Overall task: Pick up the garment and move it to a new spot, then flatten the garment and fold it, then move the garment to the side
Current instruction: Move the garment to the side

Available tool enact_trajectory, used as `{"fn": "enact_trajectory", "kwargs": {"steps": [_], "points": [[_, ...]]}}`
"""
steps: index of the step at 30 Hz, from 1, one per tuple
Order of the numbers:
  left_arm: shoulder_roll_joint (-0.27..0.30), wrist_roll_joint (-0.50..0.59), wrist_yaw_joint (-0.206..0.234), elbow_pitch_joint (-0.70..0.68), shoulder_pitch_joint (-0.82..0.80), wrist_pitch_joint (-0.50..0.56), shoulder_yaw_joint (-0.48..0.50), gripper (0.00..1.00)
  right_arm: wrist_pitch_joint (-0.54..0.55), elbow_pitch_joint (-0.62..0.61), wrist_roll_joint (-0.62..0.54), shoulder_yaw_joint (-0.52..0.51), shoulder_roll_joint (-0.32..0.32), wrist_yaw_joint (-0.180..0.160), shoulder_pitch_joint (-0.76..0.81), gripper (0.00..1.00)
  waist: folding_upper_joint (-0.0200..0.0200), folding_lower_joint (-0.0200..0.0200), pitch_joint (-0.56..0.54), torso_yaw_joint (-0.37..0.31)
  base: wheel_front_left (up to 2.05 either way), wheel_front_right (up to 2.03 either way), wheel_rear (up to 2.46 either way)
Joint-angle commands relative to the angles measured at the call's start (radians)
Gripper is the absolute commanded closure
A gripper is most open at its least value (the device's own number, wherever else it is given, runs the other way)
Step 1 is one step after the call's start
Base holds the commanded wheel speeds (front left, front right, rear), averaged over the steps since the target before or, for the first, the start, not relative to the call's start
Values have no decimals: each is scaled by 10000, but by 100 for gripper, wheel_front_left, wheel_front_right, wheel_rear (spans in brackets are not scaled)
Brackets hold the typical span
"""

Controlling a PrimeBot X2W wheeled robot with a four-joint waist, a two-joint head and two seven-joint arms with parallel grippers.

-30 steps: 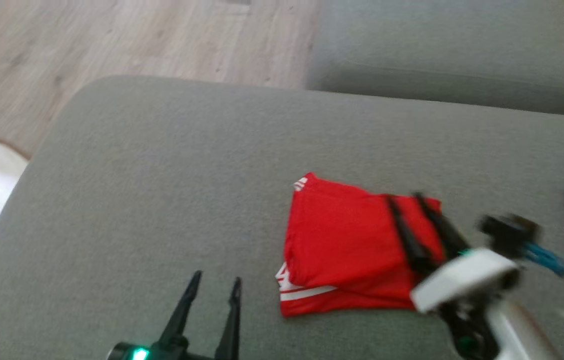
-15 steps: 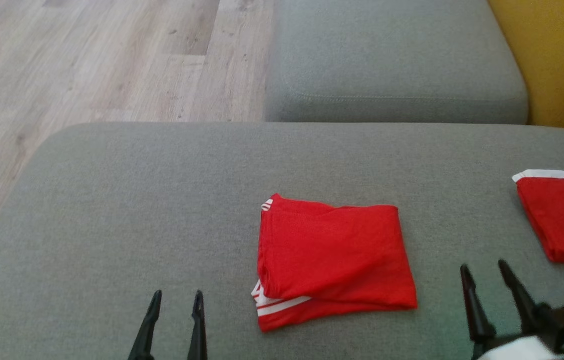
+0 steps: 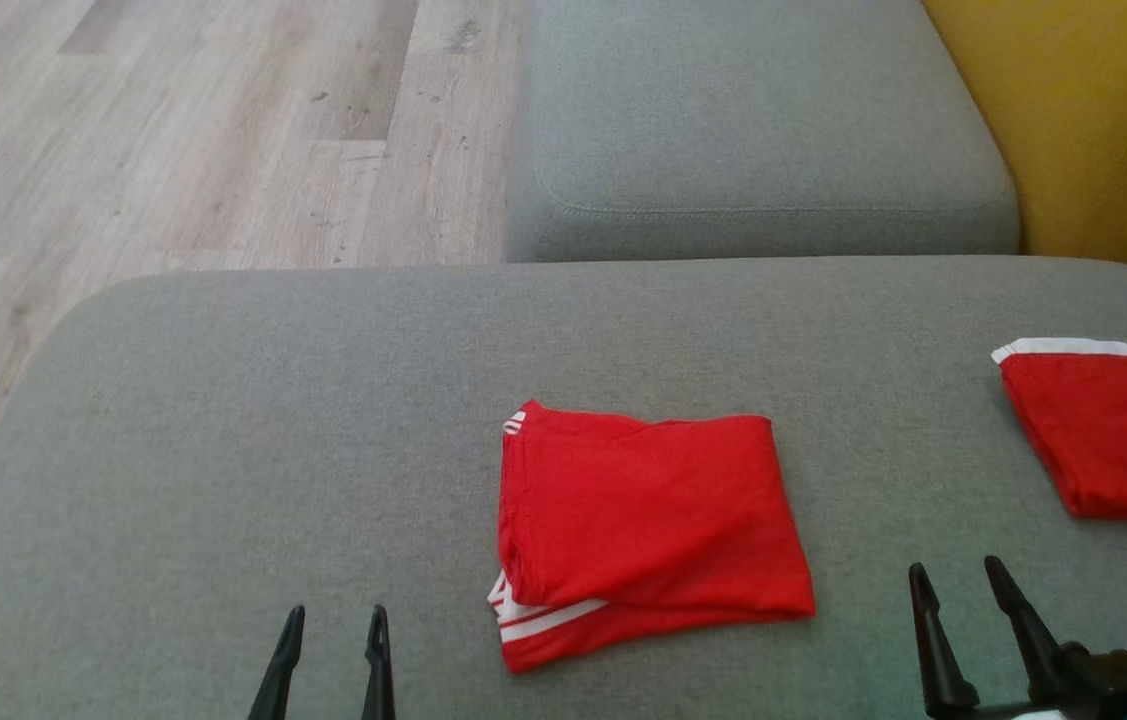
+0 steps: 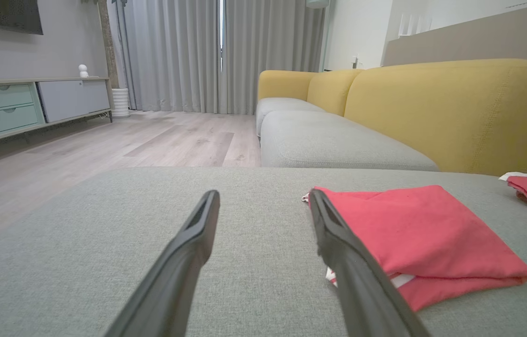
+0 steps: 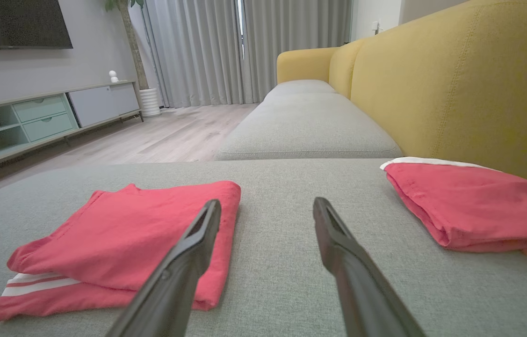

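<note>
With our left hand (image 3: 336, 612) and right hand (image 3: 954, 567) released, we judge the garment (image 3: 648, 530) folded; next we grip and shift it aside.

The left gripper (image 3: 337, 612) is a pair of long, slim, matte black fingers (image 4: 184, 267), each broad low down and tapering to a narrow, blunt tip. Just behind each tip the inner face carries a shallow recessed slot with bevelled edges. The right gripper (image 3: 954, 566) has the same dark tapered pair, rooted in a chunky black block (image 3: 1108, 682) with dull, squared surfaces.
</note>
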Motion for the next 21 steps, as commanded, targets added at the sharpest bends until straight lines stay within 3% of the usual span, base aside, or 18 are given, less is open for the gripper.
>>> {"fn": "enact_trajectory", "kwargs": {"steps": [1,21], "points": [[-181,102,-36,-279,-348,-97,349,0,-136,-339,-70,208,-86,65,-343,0,0,0,0,-20,0,0,0],[-269,247,-165,-160,-349,-97,440,0,-137,-336,-177,153,-14,65,-348,0,0,0,119,-121,0,0,0]]}}
